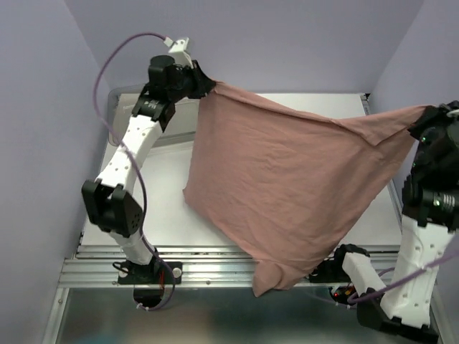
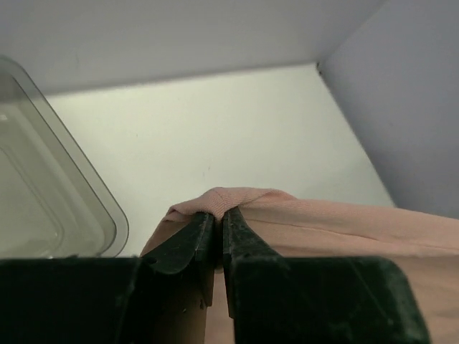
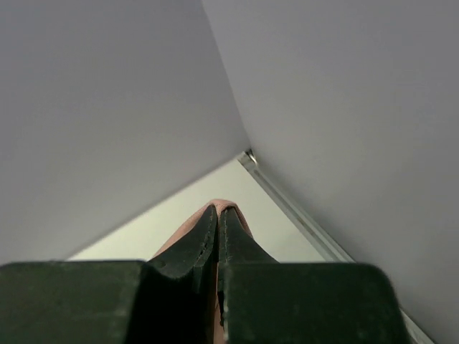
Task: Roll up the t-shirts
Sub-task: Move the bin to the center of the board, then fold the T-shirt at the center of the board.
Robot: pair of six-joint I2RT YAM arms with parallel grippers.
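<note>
You were at the spread-out step. The shirt (image 1: pixel 287 186) was not rolled yet; it hung in the air like a pink sheet between your two arms. Your left pincer (image 2: pixel 219 215) was shut tight on one corner, up at the far side, just left of the middle, and a little fold of pink cloth poked out past its tips. Your right pincer (image 3: pixel 217 211) was shut tight on another corner, way over at the right by the wall. The top edge was stretched between the two grips. The rest of the shirt sagged down, and its lowest corner drooped past the near edge of the table (image 1: pixel 165 215), close to the base of your right arm. I could not tell if the cloth touched the table under it. The bin (image 2: pixel 43 201) sat at the far left of the table, just beside your left pincer. I think the next move was to lay the shirt flat on the table. For that you needed to bring both arms down together, pull the low corner back onto the table and stay off the bin. Only then could you let go and start rolling from one end.
</note>
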